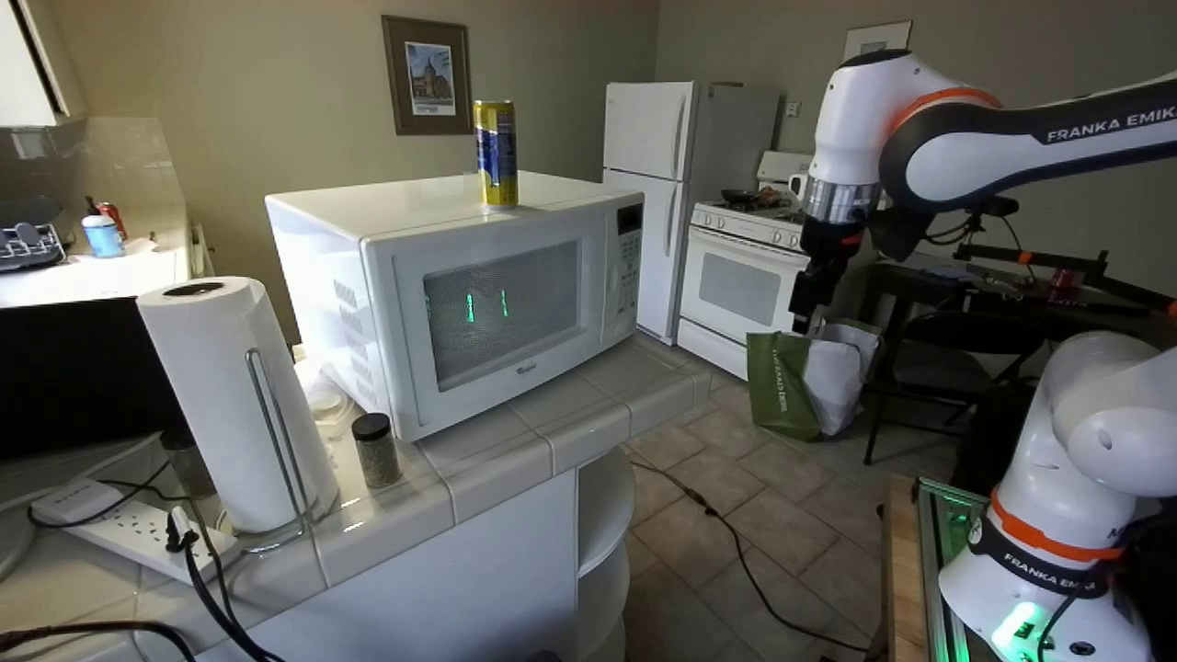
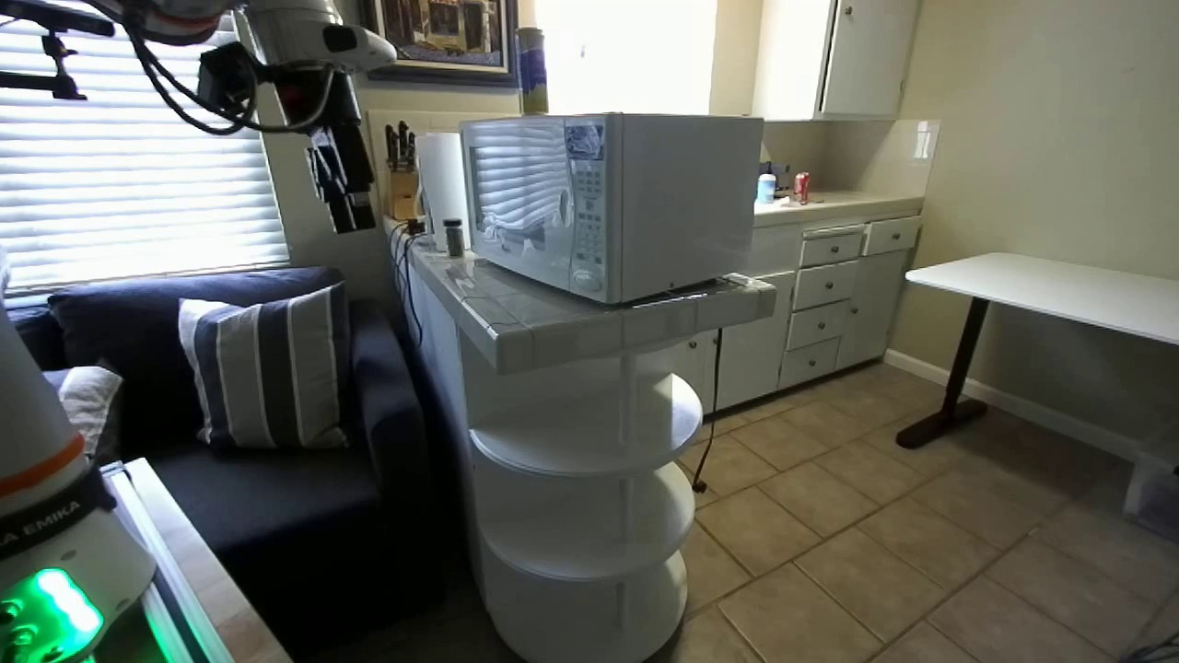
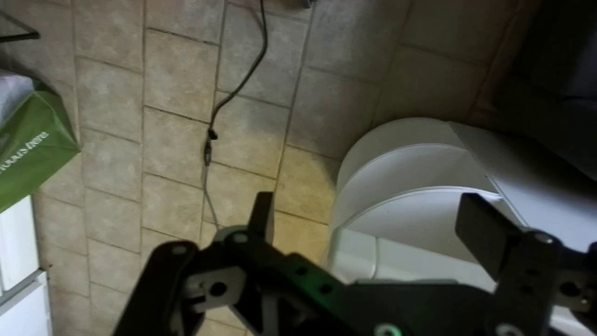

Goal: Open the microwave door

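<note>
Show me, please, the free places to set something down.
In an exterior view, bare tile lies between the microwave door and the counter's front edge; also bare: the microwave top left of the can. Crowded: around the jar, paper towel roll and power strip.

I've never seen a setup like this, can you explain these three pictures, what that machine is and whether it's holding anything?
The machine is a robot arm, white with black and orange parts. Two pictures look on from outside it, from different places. The remaining one is taken at the arm's wrist, looking down at the tiled floor and some rounded white shelves; its dark jaws, made for gripping things, show along the bottom.

On the tiled counter stands a white microwave, its door shut. On top of it is a tall drink can; nearby are a paper towel roll, a spice jar and a power strip.

Nothing is held: the jaws are open, with nothing between them, and hang clear of the microwave.
</note>
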